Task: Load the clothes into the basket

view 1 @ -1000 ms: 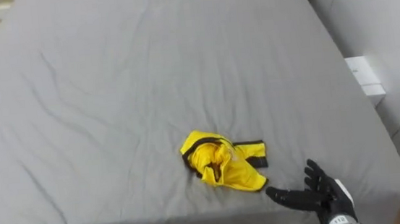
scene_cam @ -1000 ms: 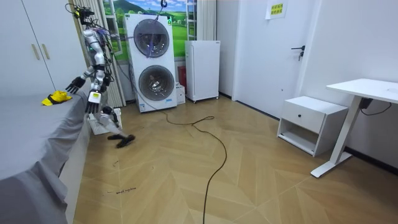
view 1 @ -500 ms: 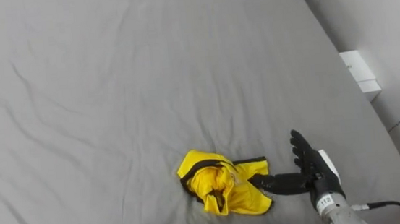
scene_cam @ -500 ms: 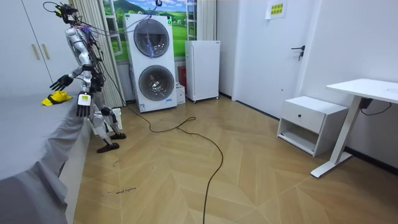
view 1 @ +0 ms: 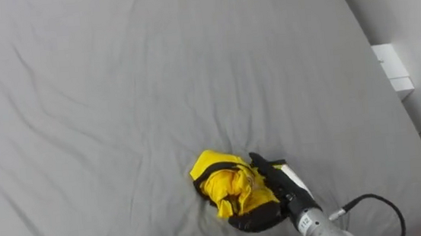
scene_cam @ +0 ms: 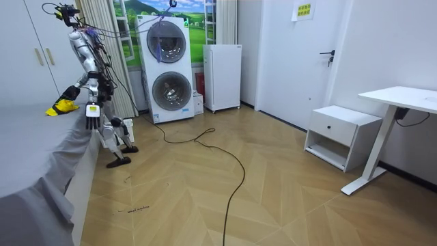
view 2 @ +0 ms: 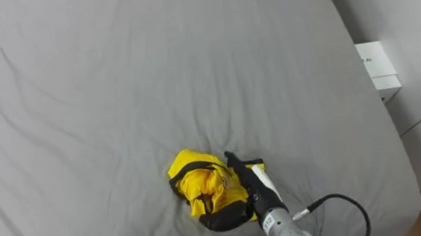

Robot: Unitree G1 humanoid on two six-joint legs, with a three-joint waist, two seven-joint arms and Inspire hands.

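Note:
A crumpled yellow garment (view 1: 226, 187) with black trim lies on the grey bed sheet (view 1: 153, 77), close to the near edge. My right hand (view 1: 281, 190) comes in from the lower right and rests against the garment's right side. Its thumb lies at the near edge and its dark fingers (view 1: 249, 222) stretch along the far right side, so it is still open around the cloth. In the room view I stand at the side of the bed, with the right arm reaching to the garment (scene_cam: 63, 106). My left hand (scene_cam: 91, 116) hangs beside my hip.
The bed's right edge drops towards a white wall, with a small white box (view 1: 391, 68) beside it. In the room view a stacked washer and dryer (scene_cam: 167, 68) stands behind me, and a white fridge (scene_cam: 222, 76) is further along.
My right hand has moved left from beside the garment onto it, and its fingers are still straight. The robot has stepped closer to the bed and stays there.

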